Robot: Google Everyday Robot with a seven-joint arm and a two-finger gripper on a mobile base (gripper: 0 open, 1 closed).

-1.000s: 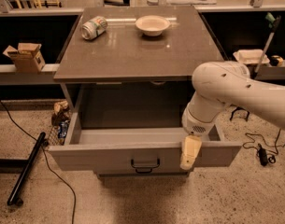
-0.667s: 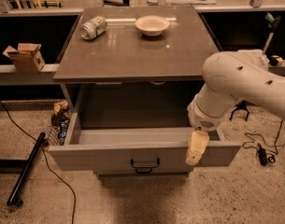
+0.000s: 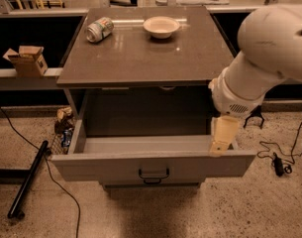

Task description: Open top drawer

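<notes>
The top drawer (image 3: 111, 165) is pulled far out of the grey cabinet. Its flat grey front panel carries a small dark loop handle (image 3: 153, 174) at centre, and its deep box looks empty inside. My white arm comes in from the right. My gripper (image 3: 222, 137) hangs over the drawer's right end, its cream fingers pointing down to just above the front panel's top edge, well right of the handle. It holds nothing that I can see.
On the cabinet top (image 3: 140, 58) lie a tipped can (image 3: 99, 29) and a white bowl (image 3: 161, 27). A cardboard box (image 3: 27, 60) sits on a ledge at left. Cables, a black bar (image 3: 27, 180) and clutter lie on the floor beside the cabinet.
My arm and gripper have moved right and up, away from the drawer's front panel, and loom larger in view. The drawer stays open.
</notes>
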